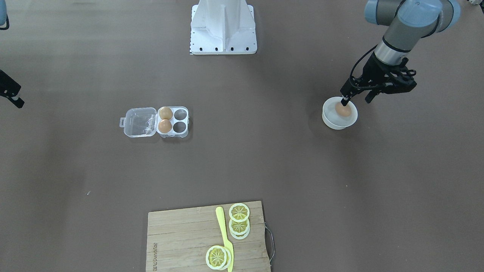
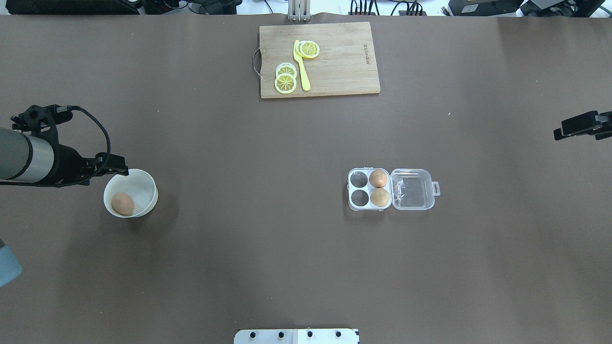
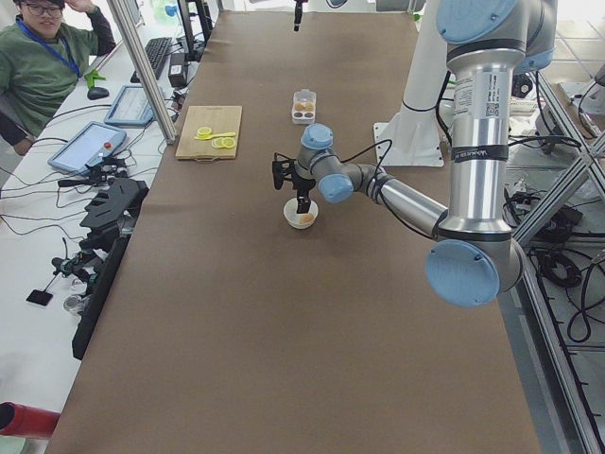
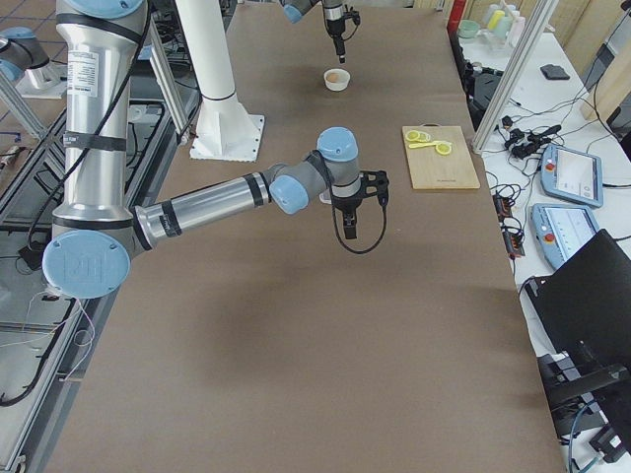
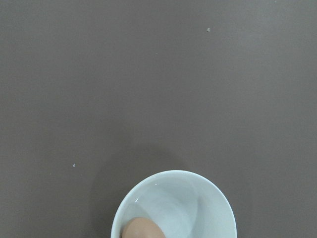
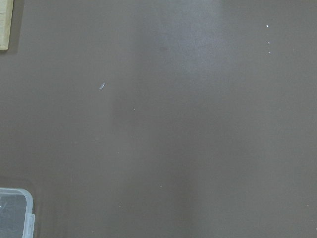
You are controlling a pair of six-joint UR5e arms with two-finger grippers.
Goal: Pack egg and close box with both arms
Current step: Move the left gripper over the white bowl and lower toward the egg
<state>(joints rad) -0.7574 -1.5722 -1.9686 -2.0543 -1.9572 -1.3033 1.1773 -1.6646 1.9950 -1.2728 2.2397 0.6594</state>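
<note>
- the egg lies in the white bowl, off-centre and close to its wall. it is well apart from the box.
- the box sits open with its lid flat. two eggs fill the cups beside the hinge and two cups are bare.
- the left gripper hangs over the bowl's rim with its jaws apart. both fingertips are still well above the egg and nothing is held.
- the right gripper is far off near the table's end; its jaws are apart.
- the egg probably handles as light, rigid and smooth (apt to roll on the curved bowl floor), and a hard squeeze would likely crack it.
- the best hold looks to be across its narrow waist, closing gently, though the bowl wall crowds one side.
- the box looks thin and light, so it is likely to slide unless steadied.
</note>
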